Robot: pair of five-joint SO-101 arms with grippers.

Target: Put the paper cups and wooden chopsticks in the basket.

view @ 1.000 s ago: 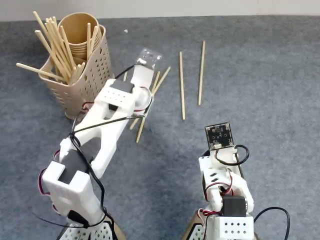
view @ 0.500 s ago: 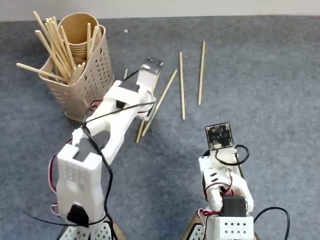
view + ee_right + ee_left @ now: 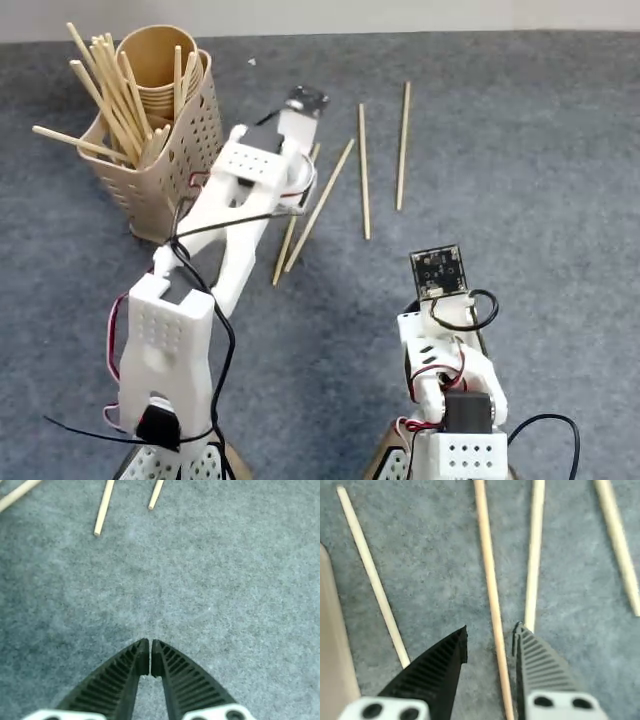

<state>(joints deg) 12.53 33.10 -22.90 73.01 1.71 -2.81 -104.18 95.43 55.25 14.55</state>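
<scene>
Beside the basket, the left gripper hangs over loose chopsticks while the right gripper is at the near side of the table.

On the grey carpet, the left gripper has its jaws moderately apart, and one chopstick lies on the carpet between them. A second chopstick lies just beside one fingertip. The right gripper has its jaws pressed together with nothing between them, above bare carpet. Two more chopsticks lie apart from the left arm, near the middle of the table. The basket stands at the far left corner and holds stacked paper cups and many wooden chopsticks that lean out over its rim.
</scene>
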